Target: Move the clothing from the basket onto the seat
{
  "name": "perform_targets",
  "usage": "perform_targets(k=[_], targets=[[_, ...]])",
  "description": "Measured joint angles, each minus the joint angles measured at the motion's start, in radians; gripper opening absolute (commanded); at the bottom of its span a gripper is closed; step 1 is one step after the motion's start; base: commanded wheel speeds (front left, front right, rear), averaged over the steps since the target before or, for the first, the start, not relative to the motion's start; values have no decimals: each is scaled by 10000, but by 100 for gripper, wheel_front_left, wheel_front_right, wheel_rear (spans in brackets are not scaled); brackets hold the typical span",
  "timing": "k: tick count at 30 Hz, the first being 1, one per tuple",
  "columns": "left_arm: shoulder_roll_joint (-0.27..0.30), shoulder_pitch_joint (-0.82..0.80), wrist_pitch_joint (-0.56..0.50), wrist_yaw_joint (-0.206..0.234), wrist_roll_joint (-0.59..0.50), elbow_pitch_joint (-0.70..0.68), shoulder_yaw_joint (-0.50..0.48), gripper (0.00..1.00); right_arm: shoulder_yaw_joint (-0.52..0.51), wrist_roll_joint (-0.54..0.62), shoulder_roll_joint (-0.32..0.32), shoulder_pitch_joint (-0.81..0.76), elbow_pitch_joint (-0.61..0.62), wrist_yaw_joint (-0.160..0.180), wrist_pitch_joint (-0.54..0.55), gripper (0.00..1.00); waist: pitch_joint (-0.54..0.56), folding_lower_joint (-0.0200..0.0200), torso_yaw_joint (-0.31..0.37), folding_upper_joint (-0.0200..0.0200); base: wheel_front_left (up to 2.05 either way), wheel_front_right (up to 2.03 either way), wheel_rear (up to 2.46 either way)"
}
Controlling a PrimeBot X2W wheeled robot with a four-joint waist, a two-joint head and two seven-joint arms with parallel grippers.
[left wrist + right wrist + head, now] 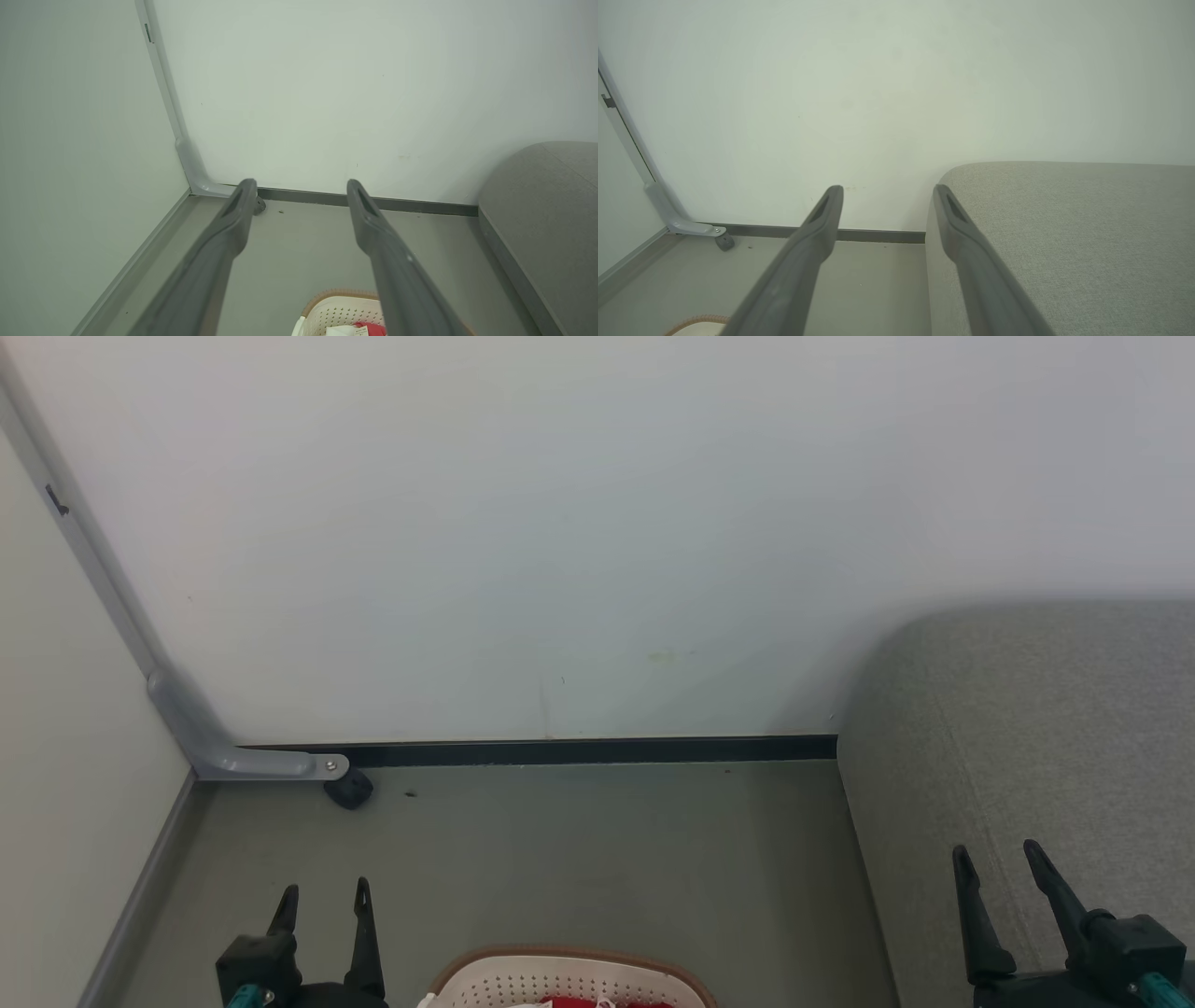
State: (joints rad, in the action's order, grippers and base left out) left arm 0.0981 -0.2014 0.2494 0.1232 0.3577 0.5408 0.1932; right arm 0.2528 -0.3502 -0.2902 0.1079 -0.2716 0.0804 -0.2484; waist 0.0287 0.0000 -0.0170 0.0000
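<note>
Room: plain pale wall (pixel 560 523) straight ahead, greyish floor (pixel 579 859) below it, and a dark baseboard (pixel 579 749) running along where they meet.
Corner: far left, a grey metal bracket (pixel 187 709) comes down the corner and bends out along the floor. There's a little black caster (pixel 350 791) at its end.
Basket: the basket (pixel 579 953) sits on the floor at the very bottom middle of the head view, cut off by the edge. You get the brown rim and a bit of the perforated cream wall.
Clothing: the clothing (pixel 597 1002) is inside the basket. It's just a sliver of red with some white showing over the wall. The left wrist view shows red fabric with a white piece beside it; it's too small to read anything on it.
Seat: the seat (pixel 1046 728) is the big grey cushion on the right, rounded corner towards the wall, nothing lying on the part in view. It's just beside the basket.
Left gripper: the left gripper (pixel 326 887) is at the lower left, just left of the basket, above the floor. Fingers are spread apart with nothing between them.
Right gripper: the right gripper (pixel 995 848) is at the lower right, over the seat's near edge. Fingers are likewise parted and empty, not touching the fabric as far as I can tell.
</note>
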Motion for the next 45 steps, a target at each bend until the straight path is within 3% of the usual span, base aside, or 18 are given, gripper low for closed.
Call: perform_targets(k=[21,45], targets=[[-207,-26,0,0,-119,115,-73,100,-100,67,54,38,424,-73,-4,100,-422,0,89,0,0,0,0],[-552,-1130,-288,-454,-142,1476,1603,100,-42,328,282,1837,1697,-472,-8,100,-2434,1,1026,1,0,0,0]])
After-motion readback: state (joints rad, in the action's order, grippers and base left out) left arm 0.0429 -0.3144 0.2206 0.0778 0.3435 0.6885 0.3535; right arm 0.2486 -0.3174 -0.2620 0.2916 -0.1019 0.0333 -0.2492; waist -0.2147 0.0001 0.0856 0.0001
